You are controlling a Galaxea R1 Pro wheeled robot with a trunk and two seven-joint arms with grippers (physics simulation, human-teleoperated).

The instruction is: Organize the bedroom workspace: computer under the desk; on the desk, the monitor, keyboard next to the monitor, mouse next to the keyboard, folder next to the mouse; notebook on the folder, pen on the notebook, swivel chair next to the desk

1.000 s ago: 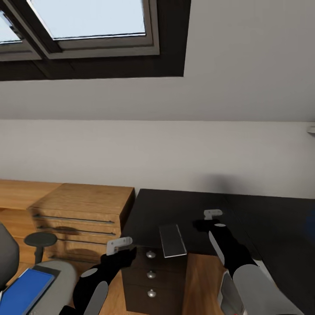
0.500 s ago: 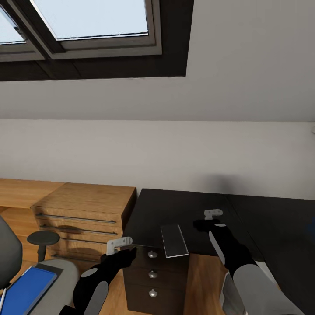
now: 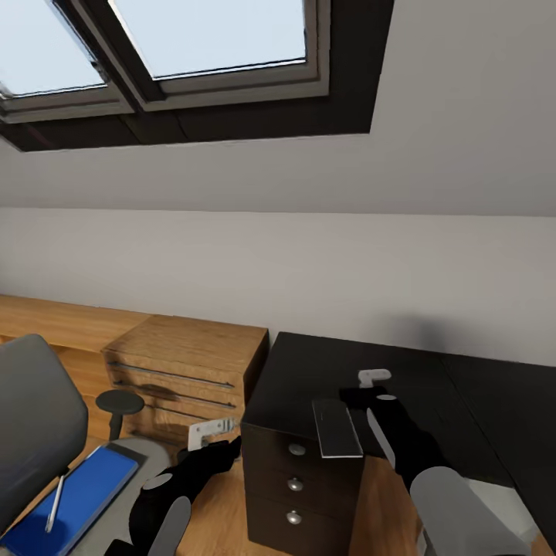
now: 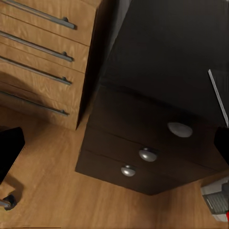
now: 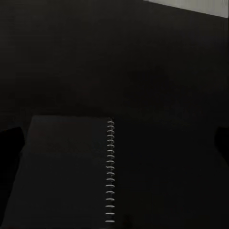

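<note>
The black notebook [image 3: 336, 427] lies on the black desk [image 3: 324, 371], at its front edge above the drawer unit [image 3: 297, 483]. My right gripper [image 3: 373, 378] hovers over the desk just right of the notebook; the right wrist view shows its spiral binding [image 5: 110, 171] between widely spread dark fingertips [image 5: 9, 143]. My left gripper [image 3: 210, 432] hangs open left of the drawers, over the floor. The blue folder [image 3: 81, 498] rests on the swivel chair [image 3: 35, 432] with the pen [image 3: 54, 502] on it. The computer [image 4: 217, 202] stands on the floor beside the drawers.
A light-wood drawer chest [image 3: 185, 363] stands against the wall, close to the desk's left end. The chair's black armrest [image 3: 120, 401] rises between chest and seat. A sloped wall with a skylight [image 3: 208, 35] hangs overhead. Wood floor [image 4: 57, 191] lies in front of the drawers.
The whole picture has shifted right, so the camera turned left. More of the chair, the folder and the pen shows. Both arms keep their places in the picture.
</note>
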